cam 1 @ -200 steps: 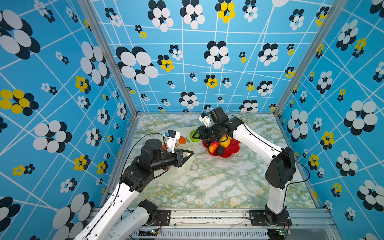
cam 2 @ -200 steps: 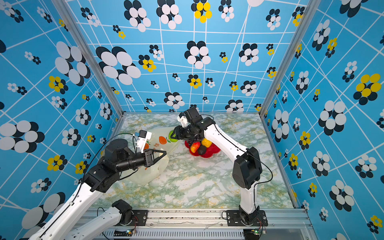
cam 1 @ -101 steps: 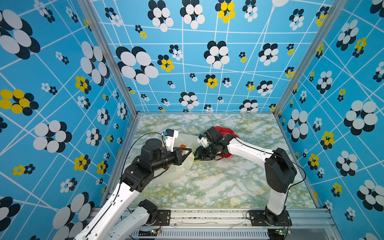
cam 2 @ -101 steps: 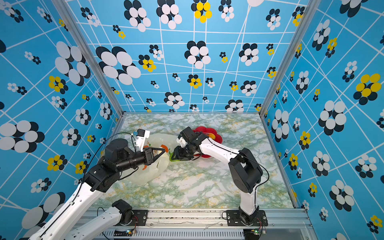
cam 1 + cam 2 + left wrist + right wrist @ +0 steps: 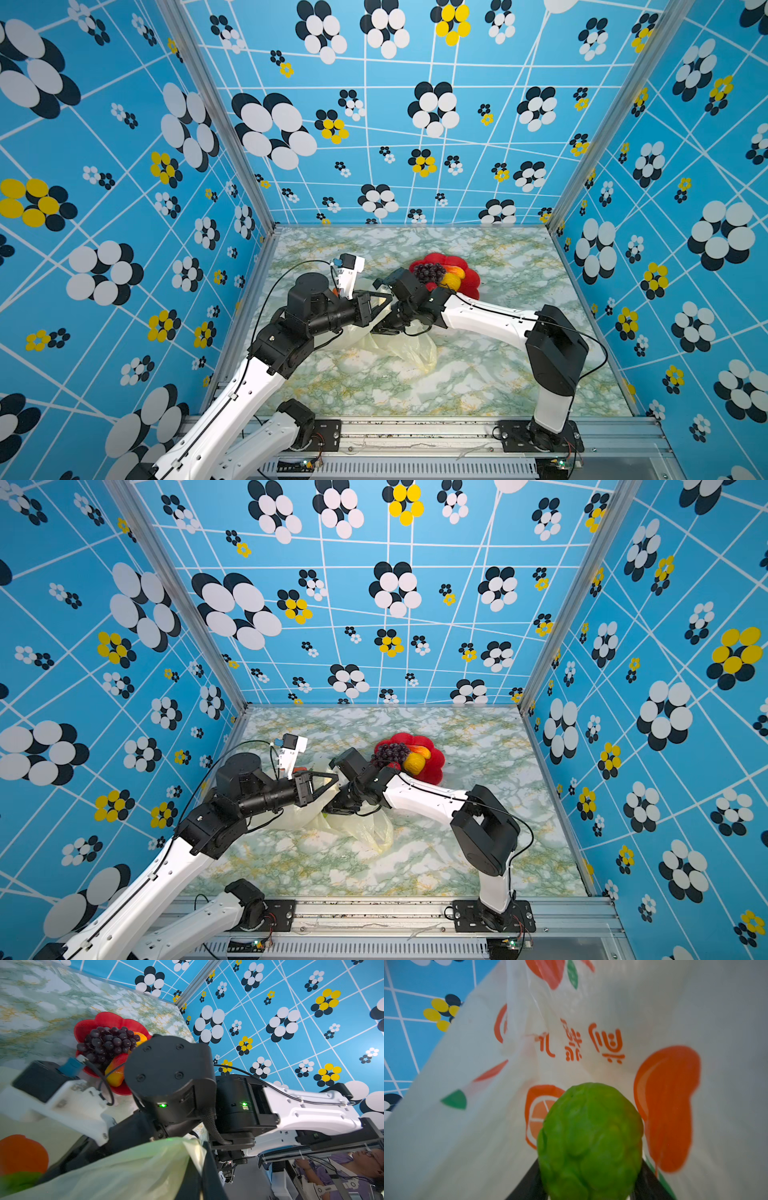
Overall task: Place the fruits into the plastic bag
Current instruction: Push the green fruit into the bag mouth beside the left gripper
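Note:
The plastic bag (image 5: pixel 401 347) (image 5: pixel 363 827) lies crumpled on the marble table. My left gripper (image 5: pixel 387 297) (image 5: pixel 333 777) (image 5: pixel 202 1169) is shut on the bag's rim (image 5: pixel 133 1165) and holds it up. My right gripper (image 5: pixel 591 1188) is shut on the bumpy green fruit (image 5: pixel 591 1138), inside the bag's mouth, facing its printed wall (image 5: pixel 591 1043). In both top views that gripper's tip is hidden at the bag. Grapes (image 5: pixel 430 271) (image 5: pixel 108 1043), a yellow fruit (image 5: pixel 451 281) and a red-yellow mango (image 5: pixel 115 1074) lie on the red plate (image 5: pixel 467 272) (image 5: pixel 104 1019). A blurred orange print shows on the bag.
The right arm's wrist (image 5: pixel 170 1076) hangs close in front of my left gripper. Blue patterned walls close in the table (image 5: pixel 478 386) on three sides. A metal rail (image 5: pixel 415 432) runs along the front edge.
My right gripper has carried the green fruit from the plate leftward and down into the bag's mouth. My left gripper has kept its hold on the bag's rim.

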